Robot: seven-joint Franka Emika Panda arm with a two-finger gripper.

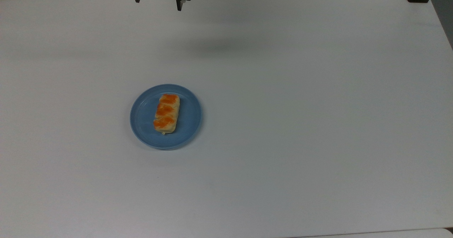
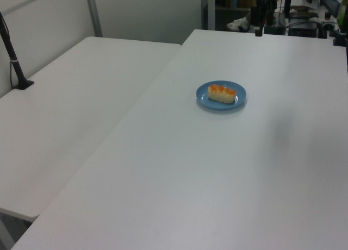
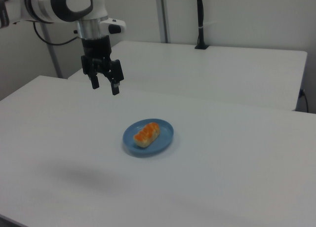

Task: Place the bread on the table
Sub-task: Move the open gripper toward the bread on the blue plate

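Bread (image 1: 166, 113) lies on the blue plate (image 1: 141, 116), on the table (image 1: 318, 125). My end effector (image 3: 105, 85) hangs high, spread wide and empty; I should move over the plate, descend and pinch across its short sides, gently.

A robotics lab is showing here: a white robot arm (image 3: 54, 5) is hanging over plain white tables (image 3: 237, 153), with partition walls (image 3: 247, 19) and cabled equipment (image 2: 304, 22) standing behind.

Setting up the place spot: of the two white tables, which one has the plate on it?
The table under the gripper, holding the blue plate and bread; the other table is behind it.
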